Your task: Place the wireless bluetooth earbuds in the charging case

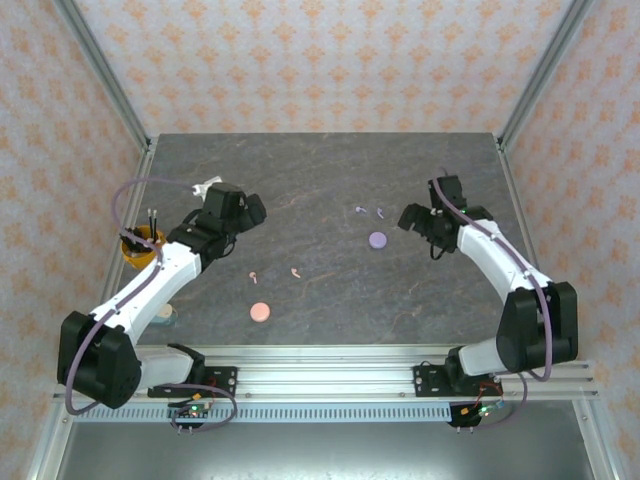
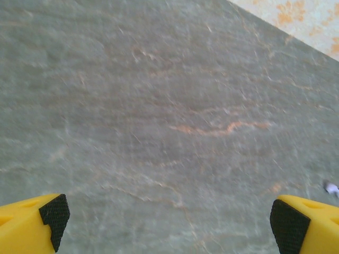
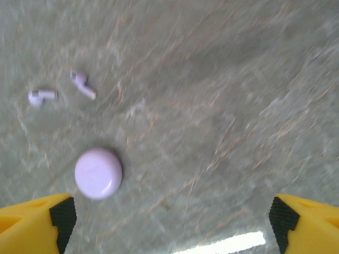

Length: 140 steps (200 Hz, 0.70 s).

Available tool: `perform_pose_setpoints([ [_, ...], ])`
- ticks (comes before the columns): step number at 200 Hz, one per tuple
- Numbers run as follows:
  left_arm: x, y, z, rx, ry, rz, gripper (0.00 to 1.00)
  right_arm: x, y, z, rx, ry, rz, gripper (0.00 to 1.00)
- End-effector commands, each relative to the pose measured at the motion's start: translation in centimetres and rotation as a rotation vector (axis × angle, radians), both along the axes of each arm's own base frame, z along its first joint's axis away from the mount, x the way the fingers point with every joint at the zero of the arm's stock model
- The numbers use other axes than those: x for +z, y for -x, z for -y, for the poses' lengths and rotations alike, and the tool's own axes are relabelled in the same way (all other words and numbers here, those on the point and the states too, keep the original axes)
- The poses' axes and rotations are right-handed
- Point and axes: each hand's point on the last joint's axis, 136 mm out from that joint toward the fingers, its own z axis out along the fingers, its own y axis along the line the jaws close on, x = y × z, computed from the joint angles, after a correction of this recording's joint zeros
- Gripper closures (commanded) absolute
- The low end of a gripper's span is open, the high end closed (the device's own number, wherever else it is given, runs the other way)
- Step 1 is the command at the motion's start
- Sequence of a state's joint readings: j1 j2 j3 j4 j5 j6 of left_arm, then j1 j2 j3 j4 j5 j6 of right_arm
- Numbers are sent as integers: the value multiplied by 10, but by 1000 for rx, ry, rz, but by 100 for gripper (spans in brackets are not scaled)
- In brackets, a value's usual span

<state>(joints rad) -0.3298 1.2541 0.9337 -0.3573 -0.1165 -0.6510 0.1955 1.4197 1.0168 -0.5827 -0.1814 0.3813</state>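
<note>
Two pale purple earbuds (image 1: 360, 210) (image 1: 379, 212) lie on the dark table just behind the round purple charging case (image 1: 377, 240), which is closed. Two pale pink earbuds (image 1: 254, 275) (image 1: 295, 272) lie nearer the middle, behind the closed round pink case (image 1: 260, 312). My right gripper (image 1: 410, 217) hovers open just right of the purple set. In the right wrist view the purple case (image 3: 98, 173) sits by the left fingertip, with both purple earbuds (image 3: 41, 96) (image 3: 83, 84) beyond it and nothing in the gripper (image 3: 172, 222). My left gripper (image 1: 255, 208) is open over bare table, and so it stands in its wrist view (image 2: 171, 222).
An orange cup (image 1: 140, 245) with dark pens stands at the left beside my left arm. A small white part is fixed to my left gripper. Patterned walls and metal posts close the table's sides and back. An aluminium rail (image 1: 330, 375) runs along the near edge.
</note>
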Motion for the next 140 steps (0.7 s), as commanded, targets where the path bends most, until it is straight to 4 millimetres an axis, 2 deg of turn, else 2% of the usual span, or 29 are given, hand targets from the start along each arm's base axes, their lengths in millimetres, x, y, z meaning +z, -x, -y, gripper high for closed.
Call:
perform_pose_setpoints([
  [1,-7,6,13,47,53,-60,0,-13,18,-20,60,50,-130,7],
  [35,-10,1,45,3,67,-116,0,-27,19,-47,131,148,-209,10],
  [61,-13,-8,63,-12,69,-129,0,-33,10,-65,168,170,-258,10],
  [140,-18,-20,91,-40,78,-145,0,-56,-21,-86,251,219,-370,12],
])
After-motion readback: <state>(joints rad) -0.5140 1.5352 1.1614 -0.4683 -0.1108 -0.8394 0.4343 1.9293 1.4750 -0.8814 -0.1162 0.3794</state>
